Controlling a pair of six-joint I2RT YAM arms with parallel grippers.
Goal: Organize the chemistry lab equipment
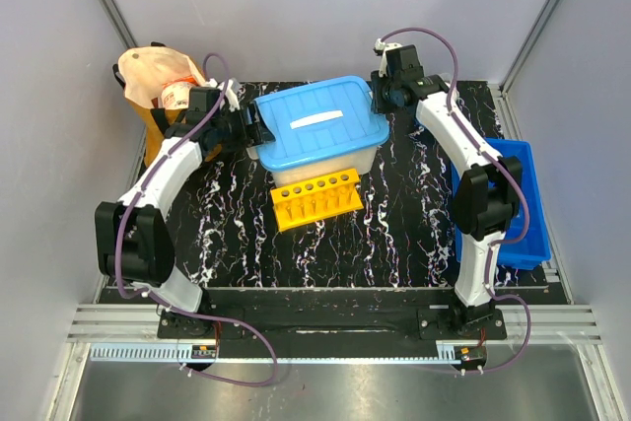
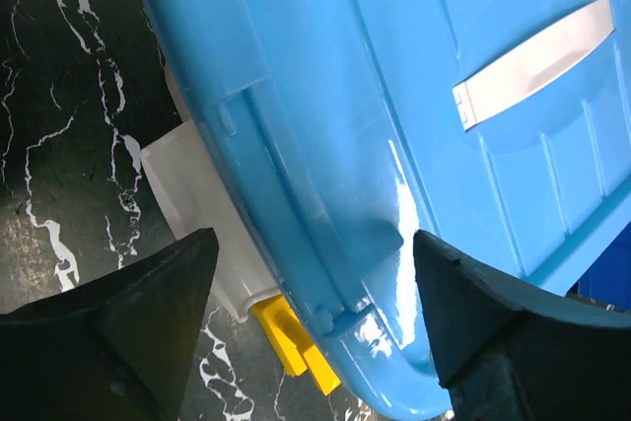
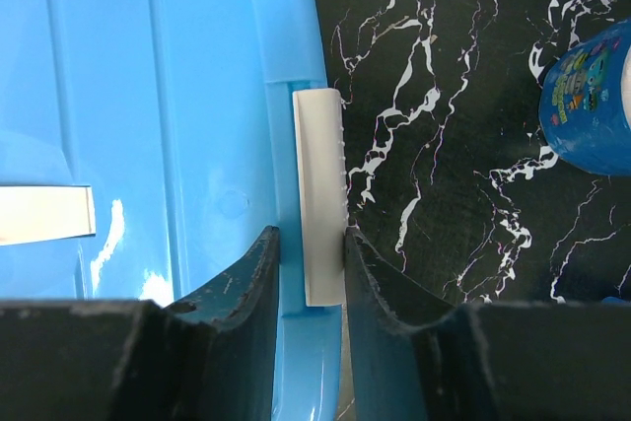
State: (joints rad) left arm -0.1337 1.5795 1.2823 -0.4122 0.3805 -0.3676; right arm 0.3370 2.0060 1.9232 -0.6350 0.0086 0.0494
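Clear storage box [image 1: 314,160] sits at the middle back of the black marbled mat [image 1: 394,234], its blue lid [image 1: 320,125] on and a white handle [image 1: 317,119] set across the top. Left gripper [image 1: 248,130] is at the box's left end. In the left wrist view its fingers [image 2: 148,313] are spread wide, one over the mat and one over the lid, with the lid's corner and the left-end latch [image 2: 197,184] between them and nothing held. Right gripper [image 1: 380,98] is at the box's right end. In the right wrist view it brackets the right-end latch [image 3: 320,175] narrowly: the outer finger [image 3: 380,303] lies against the latch's edge, while a thin strip of blue shows between the inner finger and the latch, so I cannot tell if it is a true pinch. The lid is glossy and ribbed; the latch is a plain white ridged bar. Yellow rack [image 1: 315,197], with a row of holes, stands just in front of the box. Brown bag [image 1: 158,81] is at the far left, blue bin [image 1: 523,204] at the right. A blue printed container [image 3: 587,96] shows at the right wrist view's edge.
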